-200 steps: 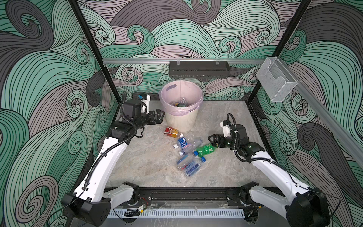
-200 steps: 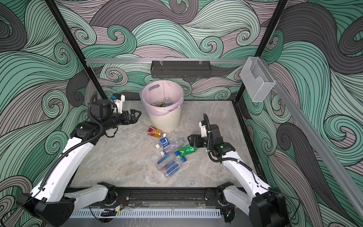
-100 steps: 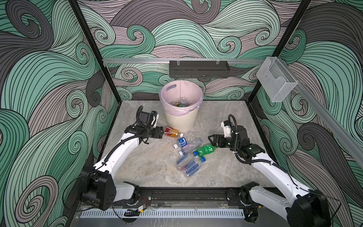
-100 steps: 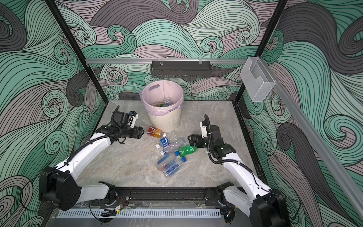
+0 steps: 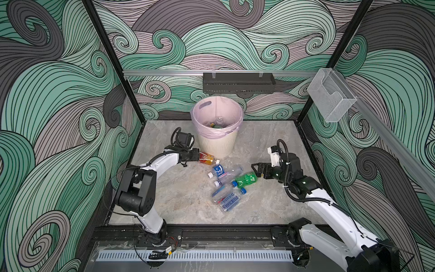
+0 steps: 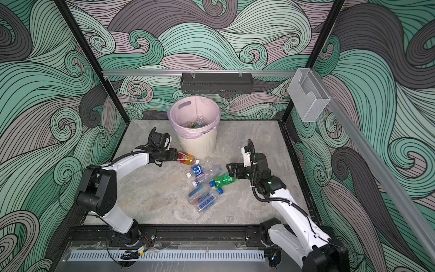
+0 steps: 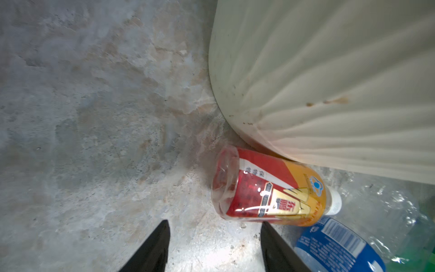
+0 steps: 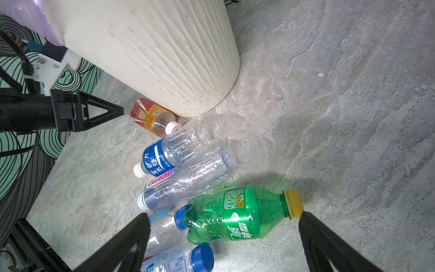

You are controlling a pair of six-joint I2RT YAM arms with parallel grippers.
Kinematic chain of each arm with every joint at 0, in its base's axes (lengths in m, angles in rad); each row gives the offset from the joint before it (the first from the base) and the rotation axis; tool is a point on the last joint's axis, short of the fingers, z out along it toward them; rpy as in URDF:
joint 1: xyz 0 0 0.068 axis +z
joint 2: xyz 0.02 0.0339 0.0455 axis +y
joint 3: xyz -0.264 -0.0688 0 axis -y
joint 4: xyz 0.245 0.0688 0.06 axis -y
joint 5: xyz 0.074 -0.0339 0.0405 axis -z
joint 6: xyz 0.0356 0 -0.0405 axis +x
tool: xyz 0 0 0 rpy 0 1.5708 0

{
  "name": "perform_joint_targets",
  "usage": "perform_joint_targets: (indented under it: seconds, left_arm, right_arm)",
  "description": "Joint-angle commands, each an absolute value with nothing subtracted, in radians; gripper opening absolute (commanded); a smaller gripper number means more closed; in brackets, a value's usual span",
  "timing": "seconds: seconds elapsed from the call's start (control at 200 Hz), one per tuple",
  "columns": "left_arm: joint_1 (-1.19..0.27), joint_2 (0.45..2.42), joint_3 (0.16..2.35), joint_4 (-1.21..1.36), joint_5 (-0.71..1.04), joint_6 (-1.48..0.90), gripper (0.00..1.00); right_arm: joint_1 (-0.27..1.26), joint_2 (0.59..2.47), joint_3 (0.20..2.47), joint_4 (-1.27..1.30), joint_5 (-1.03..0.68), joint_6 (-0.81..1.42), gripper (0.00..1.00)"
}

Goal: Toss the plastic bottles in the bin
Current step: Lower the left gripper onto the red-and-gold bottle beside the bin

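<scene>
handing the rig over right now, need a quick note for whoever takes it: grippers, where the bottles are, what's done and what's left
Left gripper: open and empty, low over the table, tips just short of the orange-red labelled bottle, which lies at the base of the bin.
Right gripper: open wide, fingers well above the table, pointing toward the green bottle, not closed on it.
Done: at least two bottles show inside the bin.
Left: six on the table: the orange-red one, the green one and four clear bottles clustered in front of the bin.
</scene>
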State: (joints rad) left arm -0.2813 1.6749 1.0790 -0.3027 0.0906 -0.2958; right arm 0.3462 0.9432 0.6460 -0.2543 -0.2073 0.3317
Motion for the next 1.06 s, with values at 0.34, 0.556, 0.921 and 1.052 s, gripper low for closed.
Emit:
perform_joint_targets:
  seconds: [0.34, 0.556, 0.921, 1.052]
  left_arm:
    - [-0.274, 1.745, 1.075, -0.110, 0.217, -0.268, 0.56]
    - [-0.274, 1.751, 1.034, -0.083, 0.245, -0.279, 0.51]
    - [-0.279, 1.671, 0.871, 0.027, 0.362, -0.348, 0.44]
    - [-0.286, 1.586, 0.775, 0.045, 0.378, -0.385, 0.43]
  right_arm:
    - [0.339, 0.934, 0.634, -0.271, -0.189, 0.328, 0.99]
    - [0.339, 0.928, 0.636, -0.279, -0.182, 0.331, 0.99]
    - [0.339, 0.952, 0.638, -0.265, -0.189, 0.350, 0.98]
    - [0.338, 0.950, 0.635, -0.265, -0.186, 0.350, 0.98]
